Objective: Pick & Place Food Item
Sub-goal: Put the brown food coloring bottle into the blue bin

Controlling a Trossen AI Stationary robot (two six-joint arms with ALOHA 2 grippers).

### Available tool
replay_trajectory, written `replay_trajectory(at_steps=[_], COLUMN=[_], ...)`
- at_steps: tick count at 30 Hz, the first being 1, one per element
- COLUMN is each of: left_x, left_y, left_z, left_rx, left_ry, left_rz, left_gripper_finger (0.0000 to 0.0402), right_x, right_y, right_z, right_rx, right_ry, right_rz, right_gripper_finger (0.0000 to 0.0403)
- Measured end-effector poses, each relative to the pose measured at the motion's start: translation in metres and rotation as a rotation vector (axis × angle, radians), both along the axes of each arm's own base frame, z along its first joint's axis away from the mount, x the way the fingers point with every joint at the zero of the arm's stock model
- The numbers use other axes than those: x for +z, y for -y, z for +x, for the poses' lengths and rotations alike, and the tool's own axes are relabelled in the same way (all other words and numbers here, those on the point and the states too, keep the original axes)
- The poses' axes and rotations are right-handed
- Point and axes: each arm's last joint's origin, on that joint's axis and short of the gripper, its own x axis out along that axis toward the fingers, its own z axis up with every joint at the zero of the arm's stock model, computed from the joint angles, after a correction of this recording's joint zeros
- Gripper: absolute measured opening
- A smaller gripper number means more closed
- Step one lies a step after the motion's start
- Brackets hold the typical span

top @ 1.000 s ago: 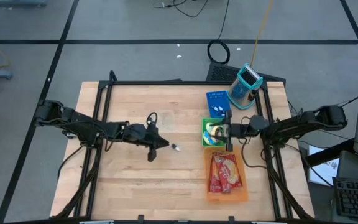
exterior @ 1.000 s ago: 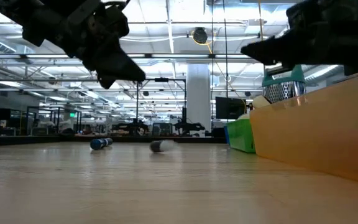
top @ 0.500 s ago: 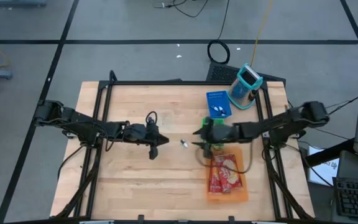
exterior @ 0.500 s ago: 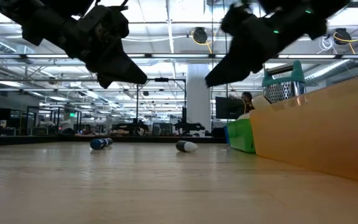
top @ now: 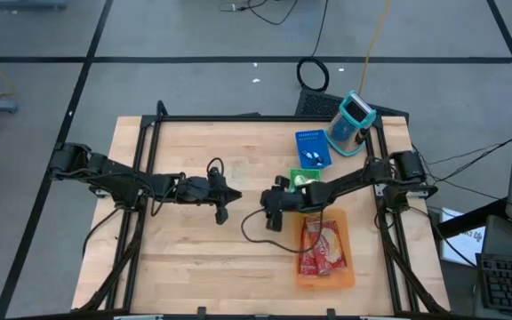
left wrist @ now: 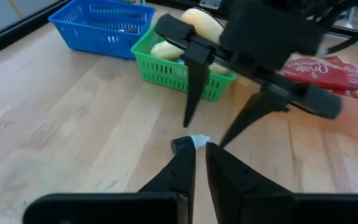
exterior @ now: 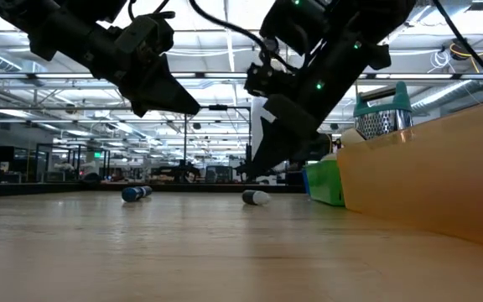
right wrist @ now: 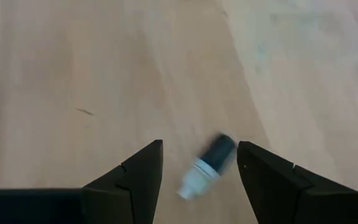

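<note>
Near the middle of the desk [top: 194,258], your right claw [top: 271,212] hangs low with its fingers spread wide, straddling a small capsule-shaped item [right wrist: 207,165] that lies loose on the wood. That little piece, dark at one end and pale at the other, is most likely the thing you are meant to move, though you cannot tell what food it is. Nothing is gripped yet: in the right wrist view it sits between the two fingers, touching neither.

Your left claw [top: 220,206] hovers just to the left of the same spot, its fingers drawn almost together and holding nothing. Its tips point at the item from the other side.

To the right stand the likely destinations: a green basket [top: 293,180] with pale rounded food in it, a blue basket [top: 310,148] beyond it at the far side, and an orange tray [top: 343,267] nearer you, holding red packets [top: 322,245]. A second small blue piece [exterior: 136,193] lies farther off on the wood in the low view.

So you are at the very start: the pick is lined up but not made. Still to do are closing on the item, lifting it, carrying it right and releasing it into a container. Watch for rolling as the fingers close.
</note>
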Motion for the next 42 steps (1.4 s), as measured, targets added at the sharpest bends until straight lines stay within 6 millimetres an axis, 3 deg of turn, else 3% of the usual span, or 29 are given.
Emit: replay_trajectory(at_steps=[7,11,29,33,42], left_x=[0.0,0.0,0.0,0.0,0.0], left_y=[0.0,0.0,0.0,0.0,0.0], left_z=[0.0,0.0,0.0,0.0,0.0], left_rx=[-0.003,-0.004,0.001,0.006,0.006], left_ry=[-0.001,0.0,0.002,0.002,0.002], left_rz=[0.008,0.008,0.008,0.011,0.011], left_gripper_finger=[0.0035,0.0035,0.0035,0.0035,0.0035], right_x=[-0.003,-0.004,-0.033,-0.034,-0.034], right_y=[0.009,0.007,0.009,0.009,0.009], right_z=[-0.004,-0.002,0.003,0.004,0.004], right_rx=[-0.115,-0.088,-0.098,-0.095,-0.06], right_ry=[-0.04,-0.023,-0.09,-0.089,-0.089], right_rz=[0.047,0.119,0.111,0.111,0.087], right_gripper_finger=[0.0194,0.0194,0.0191,0.0167,0.0067])
